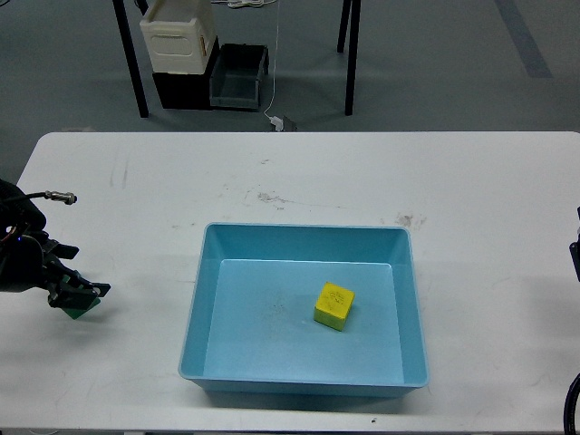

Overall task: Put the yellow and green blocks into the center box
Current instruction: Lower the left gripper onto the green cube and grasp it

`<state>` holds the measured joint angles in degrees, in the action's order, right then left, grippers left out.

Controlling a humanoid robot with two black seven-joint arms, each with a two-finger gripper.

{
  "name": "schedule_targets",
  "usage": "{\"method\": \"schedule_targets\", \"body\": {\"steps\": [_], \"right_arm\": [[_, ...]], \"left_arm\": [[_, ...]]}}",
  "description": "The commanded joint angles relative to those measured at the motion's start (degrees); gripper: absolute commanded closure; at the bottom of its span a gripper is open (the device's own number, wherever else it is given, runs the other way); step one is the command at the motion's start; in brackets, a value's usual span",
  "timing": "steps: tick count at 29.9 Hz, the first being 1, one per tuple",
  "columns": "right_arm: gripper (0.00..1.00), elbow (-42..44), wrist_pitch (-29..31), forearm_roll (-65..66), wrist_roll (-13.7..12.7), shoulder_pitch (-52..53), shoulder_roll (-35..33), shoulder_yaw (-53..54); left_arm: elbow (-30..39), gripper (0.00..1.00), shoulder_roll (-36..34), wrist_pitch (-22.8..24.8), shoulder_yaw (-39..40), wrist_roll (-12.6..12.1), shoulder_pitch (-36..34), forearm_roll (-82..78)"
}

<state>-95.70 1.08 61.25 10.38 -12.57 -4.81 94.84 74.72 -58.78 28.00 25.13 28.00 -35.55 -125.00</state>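
Yellow block (333, 305) lies on the floor of our light blue tray (204, 299), right of its middle. Our left gripper (80, 299), at the table's (362, 181) left edge and well apart from the tray, is open over the green block (82, 311). Our right gripper stays out of sight.

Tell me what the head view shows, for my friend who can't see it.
A yellow block sits inside a light blue tray in the middle of a white table. At the left edge, the robot's left end effector is open just above a green block, low over the table beside the tray. Only a sliver of the right arm shows at the right edge.
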Motion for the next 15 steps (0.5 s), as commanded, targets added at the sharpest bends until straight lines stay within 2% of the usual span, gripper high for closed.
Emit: {"method": "schedule_targets", "body": {"steps": [1,7,15], "right_arm": [[0.03,0.1,0.0,0.0,0.0,0.0,0.1,0.0],[0.03,0.1,0.0,0.0,0.0,0.0,0.0,0.0],[0.03,0.1,-0.1,0.0,0.0,0.0,0.0,0.2]], "left_arm": [[-1.9,0.0,0.6,0.0,-0.2,0.0,0.3,0.0],[-5.3,0.0,0.8,0.0,-3.9,0.0,0.3,0.0],[-6.2,0.0,0.9,-0.7,-4.3,0.0,0.5,0.0]]}}
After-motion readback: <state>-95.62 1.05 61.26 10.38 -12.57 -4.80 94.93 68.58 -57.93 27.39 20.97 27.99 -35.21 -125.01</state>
